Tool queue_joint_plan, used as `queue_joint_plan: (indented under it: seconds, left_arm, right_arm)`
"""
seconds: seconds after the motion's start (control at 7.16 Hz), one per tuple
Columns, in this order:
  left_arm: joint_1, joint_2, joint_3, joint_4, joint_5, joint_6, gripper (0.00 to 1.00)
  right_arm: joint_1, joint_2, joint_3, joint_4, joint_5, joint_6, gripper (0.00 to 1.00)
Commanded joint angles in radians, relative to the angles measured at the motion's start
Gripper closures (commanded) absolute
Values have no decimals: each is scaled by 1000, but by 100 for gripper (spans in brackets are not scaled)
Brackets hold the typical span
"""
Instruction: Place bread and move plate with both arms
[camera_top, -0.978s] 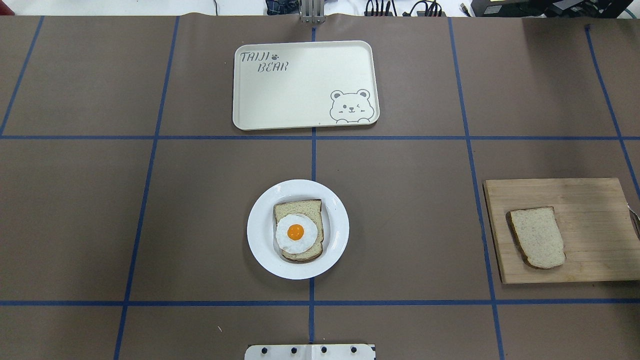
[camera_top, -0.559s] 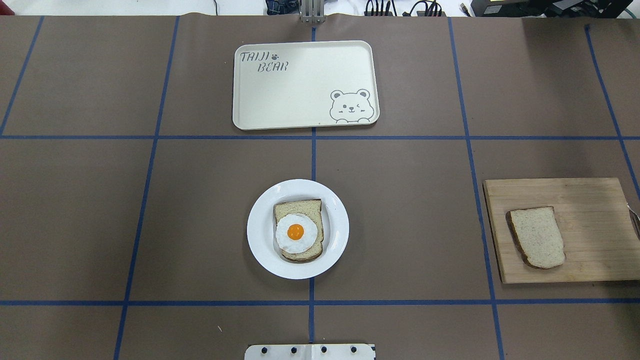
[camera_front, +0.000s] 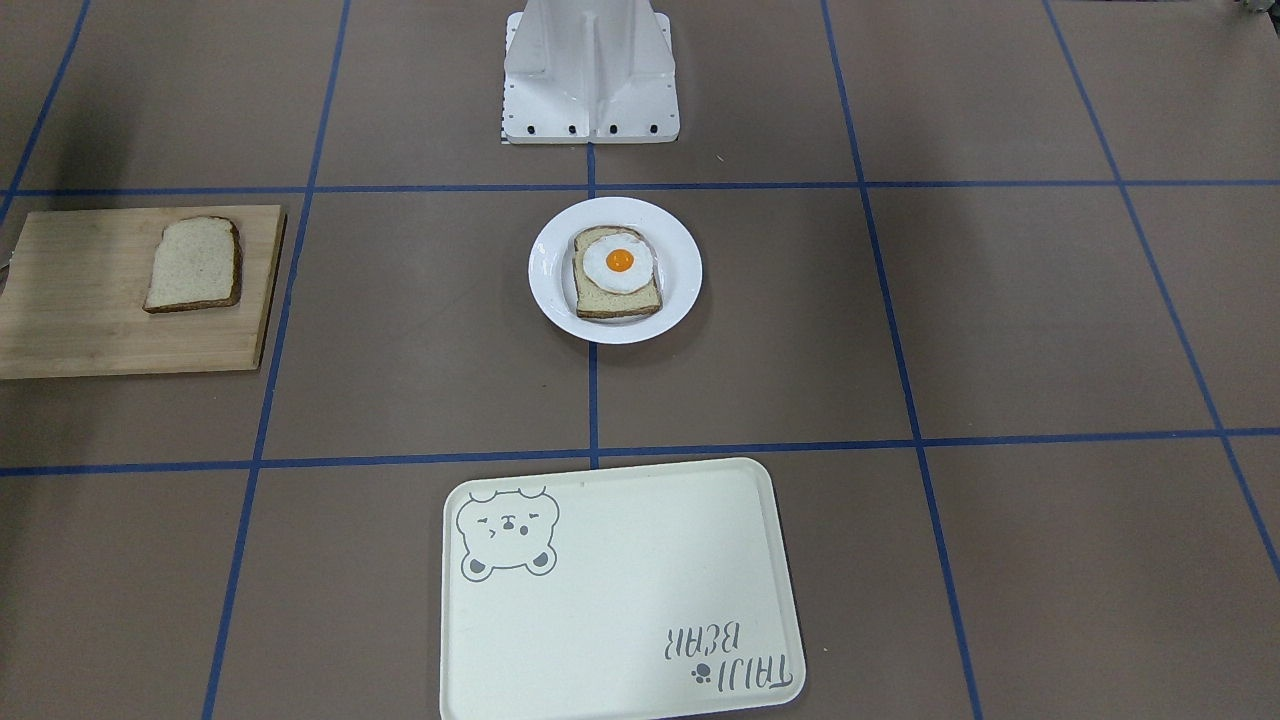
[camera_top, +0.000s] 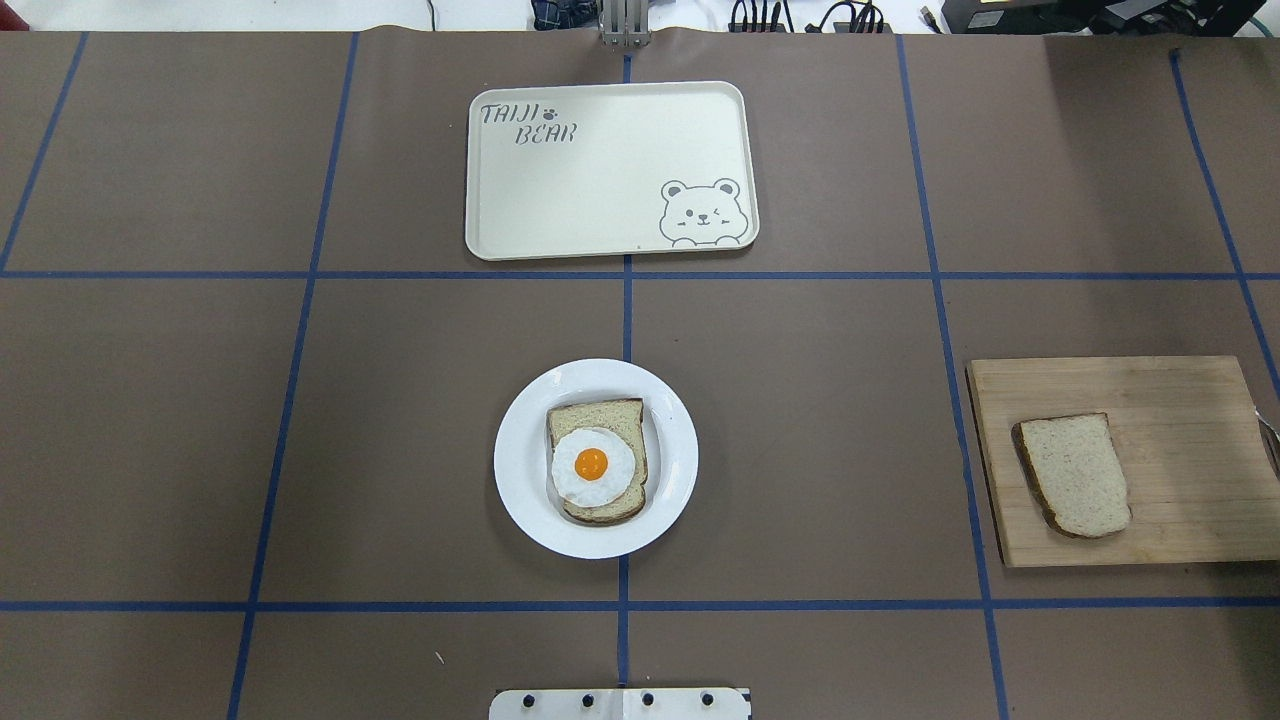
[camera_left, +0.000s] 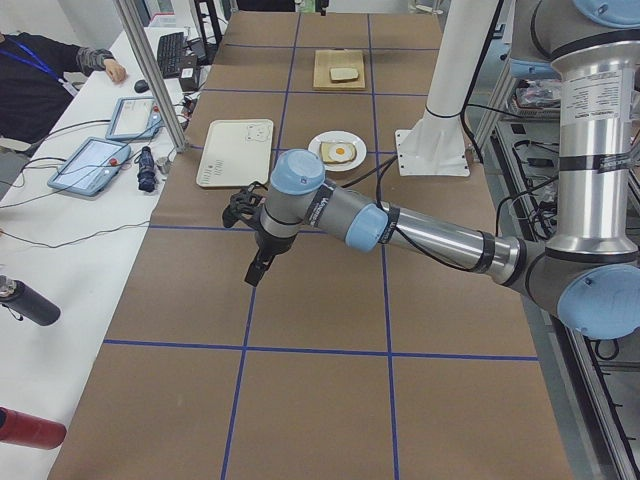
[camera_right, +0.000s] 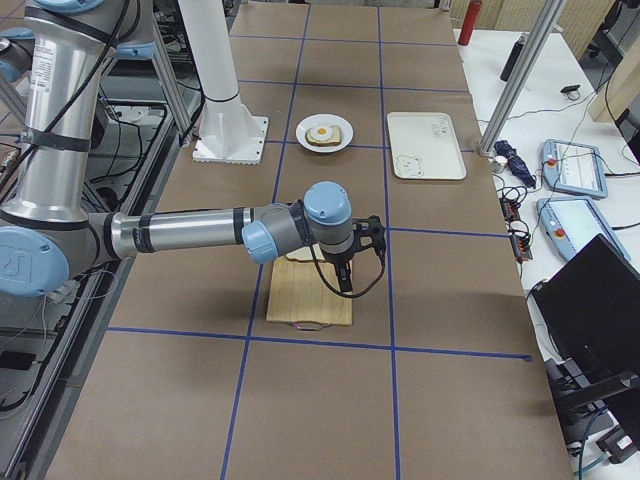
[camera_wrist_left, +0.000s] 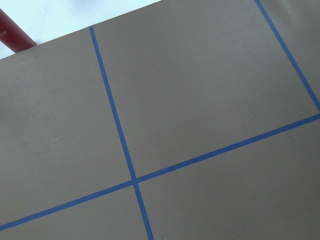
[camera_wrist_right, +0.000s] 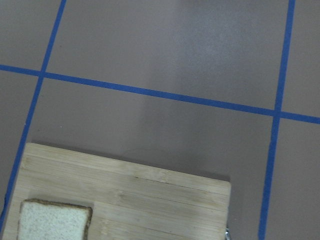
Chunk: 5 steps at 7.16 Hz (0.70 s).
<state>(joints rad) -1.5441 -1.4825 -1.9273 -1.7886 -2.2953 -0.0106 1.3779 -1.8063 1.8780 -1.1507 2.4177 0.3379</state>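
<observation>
The plain, dark-crusted slice of light brown wheat bread (camera_top: 1075, 476) lies flat on a pale rectangular wooden cutting board (camera_top: 1180, 400) at the robot's right end of the brown, blue-taped worktop (camera_top: 800, 450). The round glossy white plate (camera_top: 520, 470) sits near the middle, just in front of the white fixed pedestal (camera_front: 590, 70). It carries a second bread slice (camera_top: 600, 412) topped with a fried egg (camera_top: 592, 465). Beyond the plate, apart from it, lies a cream rectangular tray with a bear drawing (camera_top: 600, 190).

The black left end effector (camera_left: 254, 277) hangs over bare worktop, well apart from the plate. Its fingers are spread. The black right end effector (camera_right: 345, 286) hovers above the cutting board, and its fingers are spread too. The right wrist view shows a corner of the bread and the board's edge below.
</observation>
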Motion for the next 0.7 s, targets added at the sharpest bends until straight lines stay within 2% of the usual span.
queue_joint_plan:
  seconds: [0.0, 0.14, 0.28, 0.42, 0.56]
  left_arm:
    - [-2, 22, -9, -11, -1, 1, 1]
    - [-2, 46, -33, -21, -1, 0, 1]
    - [-1, 59, -36, -21, -24, 0, 1]
    - [-5, 62, -44, -23, -39, 0, 1]
    - [-5, 62, -33, -35, -39, 0, 1]
  right_arm:
    - [-181, -48, -77, 420, -40, 406, 2]
    - [-295, -57, -83, 516, -142, 549, 3]
    - [-407, -59, -89, 557, -258, 646, 4]
    - [-460, -74, -103, 631, -291, 714, 7]
    - [-529, -79, -129, 690, -375, 768, 11]
